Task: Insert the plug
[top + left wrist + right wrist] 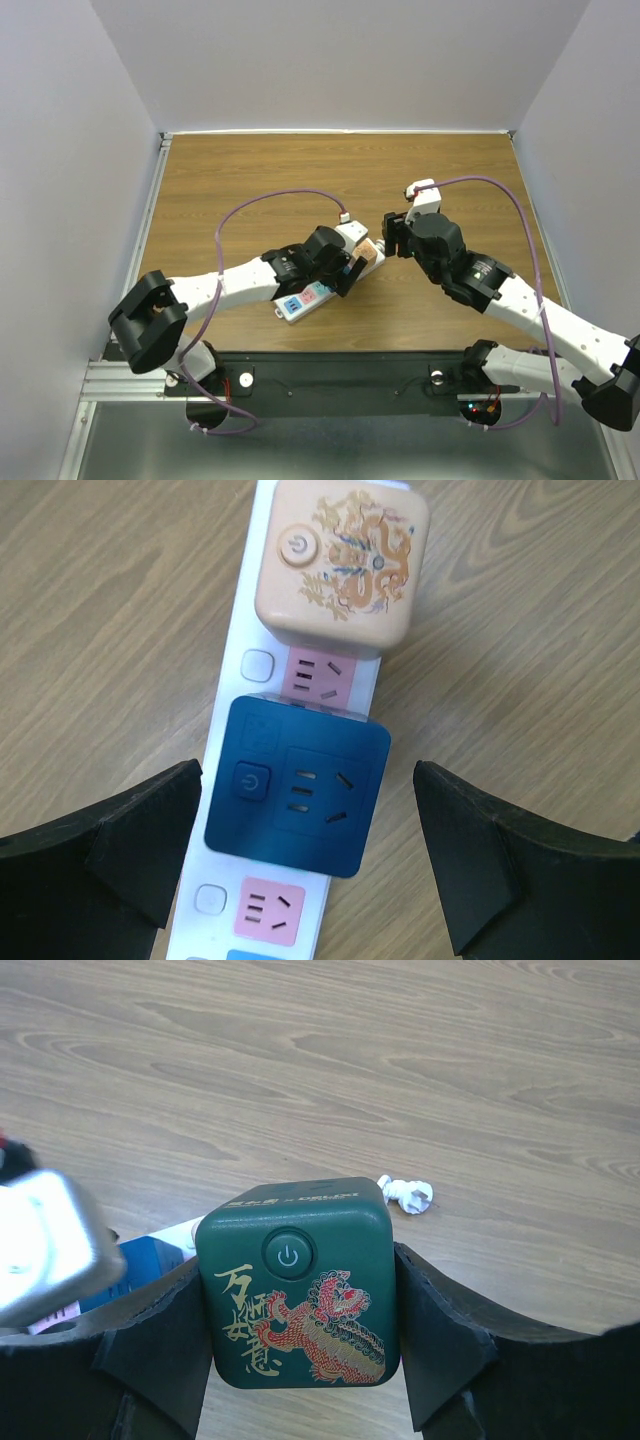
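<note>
The plug is a dark green cube (298, 1280) with a power button and a red-and-gold dragon. My right gripper (298, 1330) is shut on its two sides and holds it above the wooden table. The white power strip (238, 620) lies under my left gripper (305, 850), which hangs open with its fingers (130, 840) on either side of the strip, touching nothing. A peach dragon cube (340, 565) and a dark blue cube (298, 785) sit plugged into the strip. In the top view the right gripper (393, 232) is just right of the strip's far end (368, 252).
Free pink sockets (272, 910) show on the strip below and between the cubes. A small white object (405, 1193) lies on the table beyond the green cube. Purple cables (270, 200) arc over both arms. White walls close in the table on three sides.
</note>
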